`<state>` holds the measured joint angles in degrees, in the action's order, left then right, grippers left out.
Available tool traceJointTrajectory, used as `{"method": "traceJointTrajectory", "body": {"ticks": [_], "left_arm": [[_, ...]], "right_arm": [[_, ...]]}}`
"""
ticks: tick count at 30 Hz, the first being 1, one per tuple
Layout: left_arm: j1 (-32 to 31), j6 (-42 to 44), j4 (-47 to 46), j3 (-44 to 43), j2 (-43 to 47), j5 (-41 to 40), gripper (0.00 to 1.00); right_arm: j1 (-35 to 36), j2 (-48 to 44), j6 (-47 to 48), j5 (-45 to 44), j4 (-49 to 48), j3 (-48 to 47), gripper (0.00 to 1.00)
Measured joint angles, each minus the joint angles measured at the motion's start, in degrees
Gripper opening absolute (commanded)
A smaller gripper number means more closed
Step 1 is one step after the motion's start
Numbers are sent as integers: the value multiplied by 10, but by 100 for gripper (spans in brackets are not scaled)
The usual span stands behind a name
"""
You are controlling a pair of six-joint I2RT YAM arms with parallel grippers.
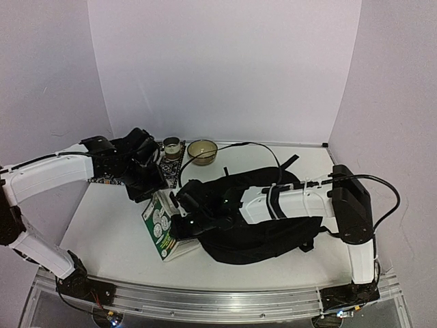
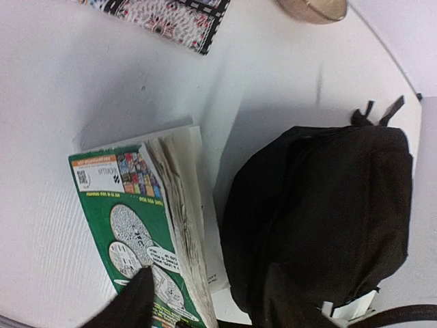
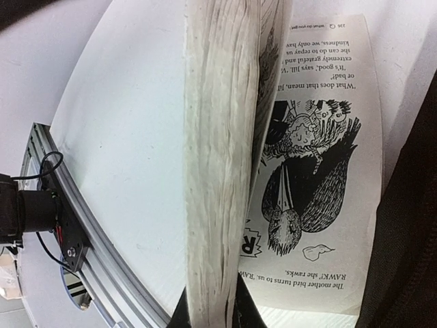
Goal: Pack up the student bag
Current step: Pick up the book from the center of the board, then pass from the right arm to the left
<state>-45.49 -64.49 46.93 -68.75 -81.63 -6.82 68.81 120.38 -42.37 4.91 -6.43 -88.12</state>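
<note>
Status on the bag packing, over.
Right pincer shut on book, at page edge. Left pincer above cover, state unclear. Student bag beside book, book not inside.

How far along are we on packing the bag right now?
Done: nothing visibly packed; the student bag lies on the table with no opening showing. In hand: the right end effector pinches the page block of the green book, which stands splayed open beside the bag. Remaining: getting that book inside; a patterned flat item at the back is also out.
</note>
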Motion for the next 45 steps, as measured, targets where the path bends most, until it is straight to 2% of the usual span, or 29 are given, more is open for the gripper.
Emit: {"method": "traceJointTrajectory", "body": {"ticks": [2,9,13,21,27,35,41,45], "left_arm": [[13,17,-5,0,29,-7,81],[108,120,-15,0,111,-1,87],[129,179,-24,2,141,9,98],[190,244,-44,2,182,52,100],[248,274,-81,2,178,167,100],[306,301,-148,3,143,387,100],[310,314,-172,3,108,508,99],[311,316,-174,3,94,552,99]], "right_arm": [[0,-8,4,0,4,0,0],[-12,-74,16,9,17,0,0],[-31,-109,20,27,17,-1,0],[-69,-132,29,86,31,-36,0],[-103,-141,42,160,61,-87,0],[-142,-196,81,235,125,-94,0],[-151,-222,104,263,149,-95,0],[-151,-224,115,280,170,-110,0]]}}
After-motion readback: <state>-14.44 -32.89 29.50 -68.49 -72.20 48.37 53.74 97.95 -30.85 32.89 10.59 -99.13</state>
